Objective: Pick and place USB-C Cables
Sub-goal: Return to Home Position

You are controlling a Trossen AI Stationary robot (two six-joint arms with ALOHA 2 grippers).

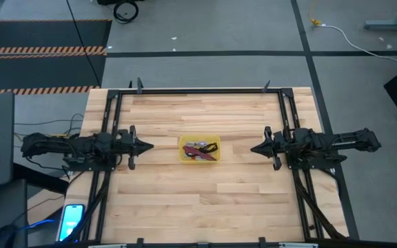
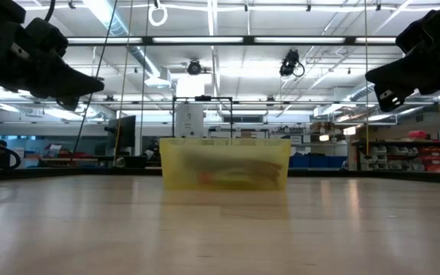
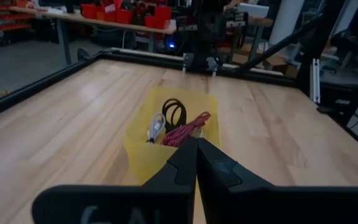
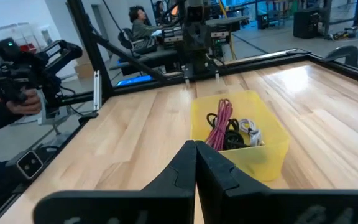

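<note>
A small yellow bin (image 1: 199, 149) sits at the table's middle. Inside it lie the magenta-red cable (image 3: 188, 127), the black cable (image 3: 174, 112) and a pale cable bundle (image 3: 155, 126), all resting on the bin's floor; the right wrist view shows the same red cable (image 4: 220, 122), black cable (image 4: 229, 138) and a pale bundle (image 4: 252, 131). My left gripper (image 1: 150, 145) hovers left of the bin, shut and empty. My right gripper (image 1: 252, 149) hovers right of the bin, shut and empty. Both point level toward the bin, above the table.
A dark metal frame (image 1: 205, 90) runs around the table's far and side edges. Bare wood (image 1: 205, 200) lies on the near side of the bin. A phone (image 1: 71, 220) lies on the table's near left corner. A person (image 4: 138, 25) sits far beyond the table.
</note>
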